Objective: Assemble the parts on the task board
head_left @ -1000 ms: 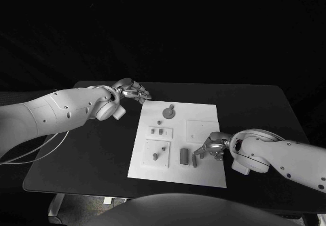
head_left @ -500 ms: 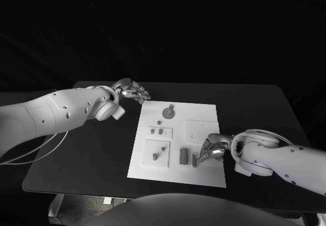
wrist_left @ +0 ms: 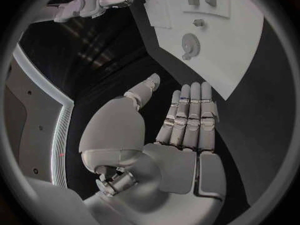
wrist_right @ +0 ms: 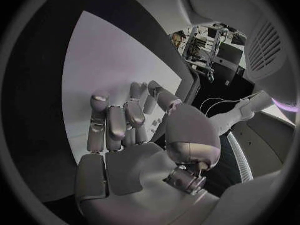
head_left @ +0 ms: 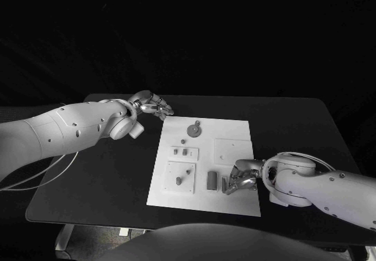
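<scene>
Beneath the curled fingers [head_left: 233,182] of the right silver many-fingered hand [head_left: 241,177], a narrow grey upright part [head_left: 224,185] is being approached or touched near the near edge of the flat white rectangular task board [head_left: 235,130]; whether the part is being pinched cannot be told, since the fingertips are hiding the contact. Seen from the right wrist, these fingers [wrist_right: 115,122] are being held bent and close together over the board's white surface [wrist_right: 100,60], with nothing clearly visible between them.

Just beside those fingers, toward the board's middle, a second grey rectangular block [head_left: 211,180] is lying loose. Farther from them, two small dark pegs [head_left: 185,152] are standing in a raised white square, a small rounded grey piece [head_left: 179,181] is resting on the board beside another white panel, and a round grey gear-like disc [head_left: 194,129] is lying at the board's far end.

Beyond the board's far corner, the left silver many-fingered hand [head_left: 152,104] is being held over the black table [head_left: 102,179], its fingers [wrist_left: 187,120] straight, side by side and holding nothing.

Assembly is judged to be at an early stage: several parts appear still unseated, and most of the fitting is being left for later.
</scene>
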Motion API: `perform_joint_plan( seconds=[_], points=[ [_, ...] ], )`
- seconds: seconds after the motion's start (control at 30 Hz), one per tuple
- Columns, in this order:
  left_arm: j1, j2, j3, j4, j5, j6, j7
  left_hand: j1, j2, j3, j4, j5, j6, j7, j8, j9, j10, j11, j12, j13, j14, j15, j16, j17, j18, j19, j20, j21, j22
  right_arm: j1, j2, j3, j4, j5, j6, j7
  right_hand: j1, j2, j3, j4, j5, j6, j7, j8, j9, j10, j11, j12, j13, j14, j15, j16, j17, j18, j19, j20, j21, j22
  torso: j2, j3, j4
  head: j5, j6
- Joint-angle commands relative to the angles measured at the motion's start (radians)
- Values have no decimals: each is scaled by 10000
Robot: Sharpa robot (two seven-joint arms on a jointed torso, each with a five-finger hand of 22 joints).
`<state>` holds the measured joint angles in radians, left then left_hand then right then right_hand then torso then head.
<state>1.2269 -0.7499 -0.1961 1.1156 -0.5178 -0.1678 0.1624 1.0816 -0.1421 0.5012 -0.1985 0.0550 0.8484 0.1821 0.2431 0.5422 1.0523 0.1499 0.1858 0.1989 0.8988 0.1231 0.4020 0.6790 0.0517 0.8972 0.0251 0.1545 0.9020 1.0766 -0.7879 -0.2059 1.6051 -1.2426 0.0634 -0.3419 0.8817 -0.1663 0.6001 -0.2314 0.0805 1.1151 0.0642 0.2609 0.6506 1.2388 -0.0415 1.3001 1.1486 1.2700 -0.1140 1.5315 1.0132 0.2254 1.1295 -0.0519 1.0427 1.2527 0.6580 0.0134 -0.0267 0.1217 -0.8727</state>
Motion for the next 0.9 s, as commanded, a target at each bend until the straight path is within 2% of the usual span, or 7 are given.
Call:
perform_joint_plan(
  seconds=[0.03, 0.3, 0.9],
  points=[
    [11, 16, 7, 22, -14, 57, 86, -34, 24, -13, 66, -50, 71, 3, 38, -12, 84, -20, -43, -17, -32, 63, -62, 16, 157, -50, 46, -51, 18, -34, 54, -6, 6, -238, 260, -109, -43, -87, -9, 76, -64, 40, 27, 61, 13, 85, 0, -24, 21, 27, 44, -54, 13, 364, -1, 63, -61, -9, 3, -5, 3, 7, 1],
    [11, 18, 7, 20, -15, 75, 90, -34, 24, -14, 67, -50, 70, 2, 39, -14, 85, -20, -43, -17, -31, 63, -64, 19, 157, -50, 46, -52, 20, -91, 236, -11, -134, -276, 146, -366, -101, -71, -14, 247, -65, 59, 15, 70, 14, 123, -12, 0, 53, 64, 56, -47, 55, 364, 15, 61, -61, -13, 3, -7, 8, 12, 1],
    [11, 9, 7, 12, -86, 104, 44, -46, 29, -21, 81, -50, 86, -2, 51, -17, 103, -25, -37, -14, -24, 63, -69, 31, 157, -45, 46, -54, 29, -117, 360, -12, -380, -484, -111, -657, -211, 149, -105, 403, -8, 125, -21, 105, 25, 239, -50, 90, 173, 147, 68, -29, 139, 364, 41, 39, -48, -6, 0, 0, -4, 23, 1]
  ],
)
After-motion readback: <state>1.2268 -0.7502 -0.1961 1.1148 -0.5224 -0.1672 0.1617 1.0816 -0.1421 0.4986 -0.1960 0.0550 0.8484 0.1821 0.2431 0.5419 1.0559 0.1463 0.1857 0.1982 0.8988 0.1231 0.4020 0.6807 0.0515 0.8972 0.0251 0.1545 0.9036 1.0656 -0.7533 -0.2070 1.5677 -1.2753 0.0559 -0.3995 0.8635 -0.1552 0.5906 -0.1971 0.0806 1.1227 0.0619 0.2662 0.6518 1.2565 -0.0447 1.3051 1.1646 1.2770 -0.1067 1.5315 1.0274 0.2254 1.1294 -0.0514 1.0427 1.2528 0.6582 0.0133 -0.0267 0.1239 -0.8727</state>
